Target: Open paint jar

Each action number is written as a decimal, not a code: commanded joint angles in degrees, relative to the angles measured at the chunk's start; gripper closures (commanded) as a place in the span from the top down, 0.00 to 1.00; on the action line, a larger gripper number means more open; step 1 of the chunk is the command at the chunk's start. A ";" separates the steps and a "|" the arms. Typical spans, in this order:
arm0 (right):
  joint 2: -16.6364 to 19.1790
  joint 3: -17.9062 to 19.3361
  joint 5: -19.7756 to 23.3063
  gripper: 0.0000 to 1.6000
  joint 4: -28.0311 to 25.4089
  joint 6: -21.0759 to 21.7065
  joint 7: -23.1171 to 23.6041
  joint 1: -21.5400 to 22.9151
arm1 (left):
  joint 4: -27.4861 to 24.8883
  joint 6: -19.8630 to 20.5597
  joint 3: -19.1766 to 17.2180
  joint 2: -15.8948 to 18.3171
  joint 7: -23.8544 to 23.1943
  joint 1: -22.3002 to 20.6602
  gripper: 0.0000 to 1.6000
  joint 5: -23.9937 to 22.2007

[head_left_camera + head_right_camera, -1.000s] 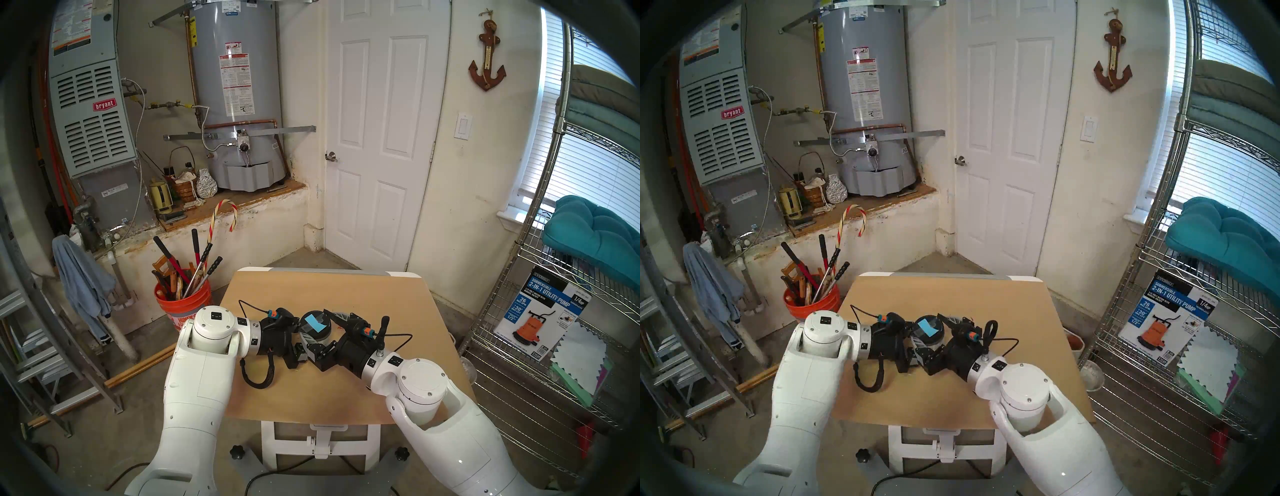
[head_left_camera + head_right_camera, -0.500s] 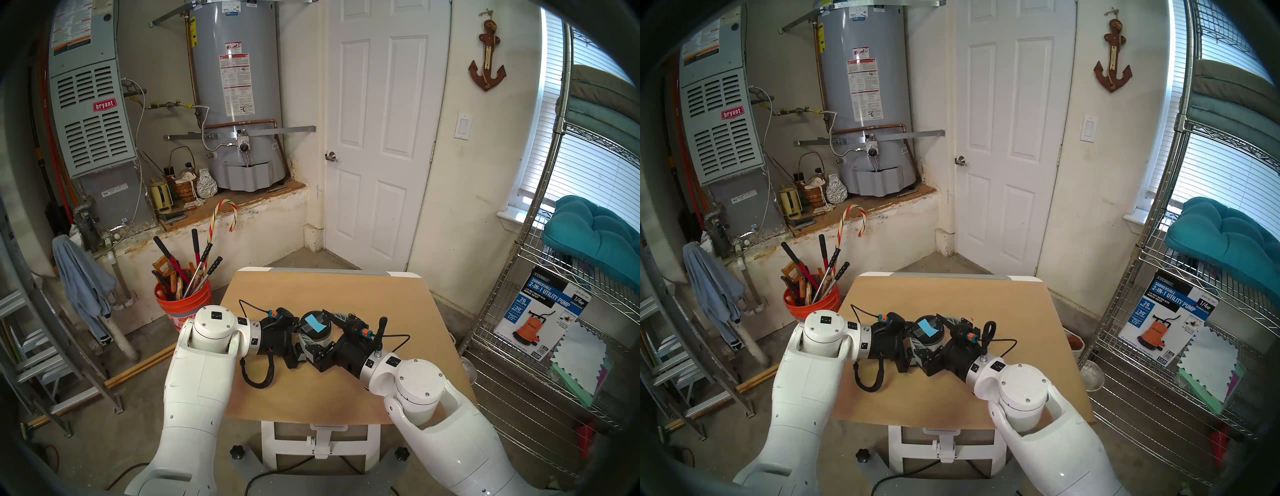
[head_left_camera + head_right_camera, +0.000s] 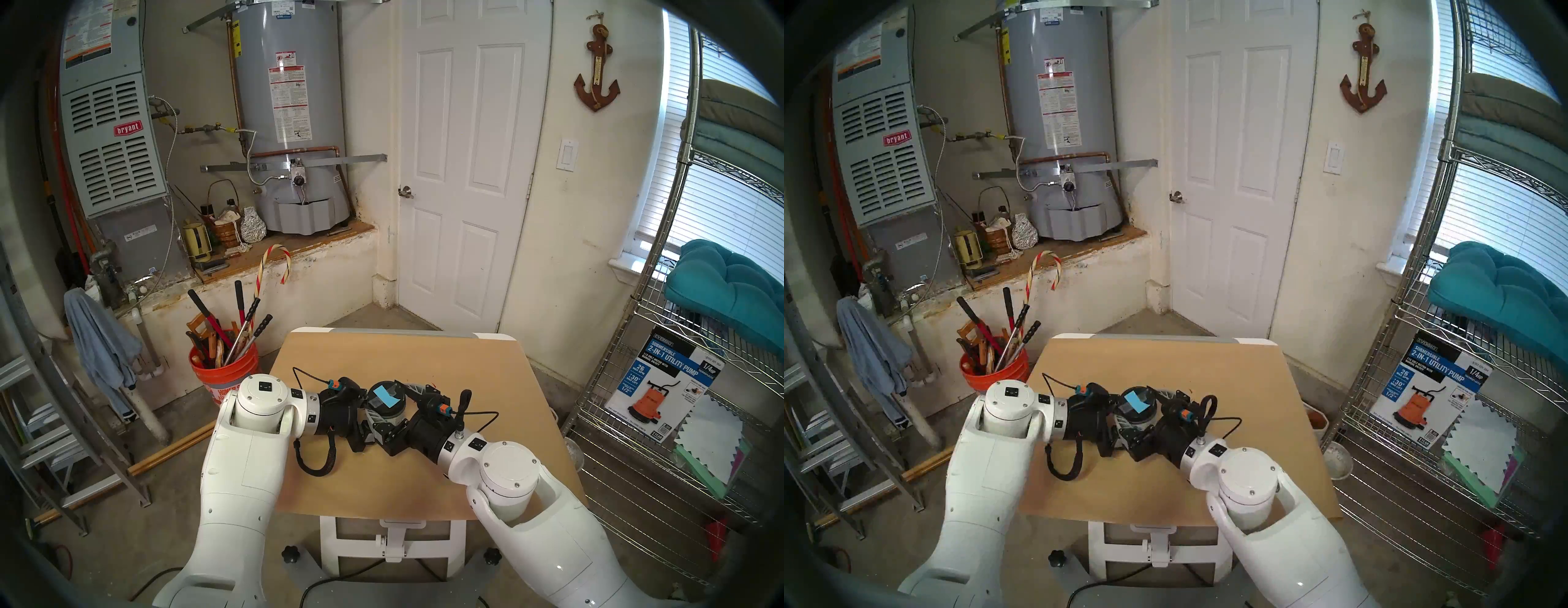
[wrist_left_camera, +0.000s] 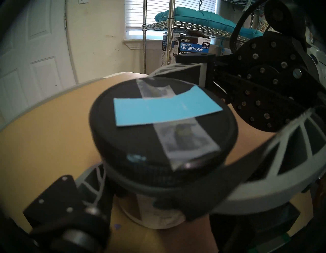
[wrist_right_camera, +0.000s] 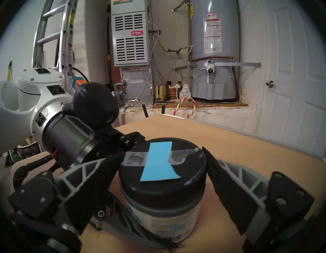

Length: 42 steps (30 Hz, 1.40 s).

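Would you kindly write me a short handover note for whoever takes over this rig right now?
Left gripper: shut on the paint jar, below the lid.
Right gripper: jaws straddle the lid; I cannot tell whether they touch it.
The jar stands upright on the table, lid on.
Done: jar braced. Left to do: grip the lid, unscrew it, lift it off.

Both arms have glossy white shells with round white caps at the joints. The left tool [image 3: 384, 418] and the right tool [image 3: 392, 401] are black, with small silver screws on their plates. Their fingers [image 5: 84, 174] are grey with a ribbed lattice and black pads. An orange and teal connector with a thin black cable [image 3: 488, 414] sits on each wrist.
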 commanded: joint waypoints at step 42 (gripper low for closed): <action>0.47 -1.90 6.09 0.00 34.55 -15.42 47.70 30.41 | -0.74 1.51 2.48 1.54 -4.70 -2.38 0.00 -2.43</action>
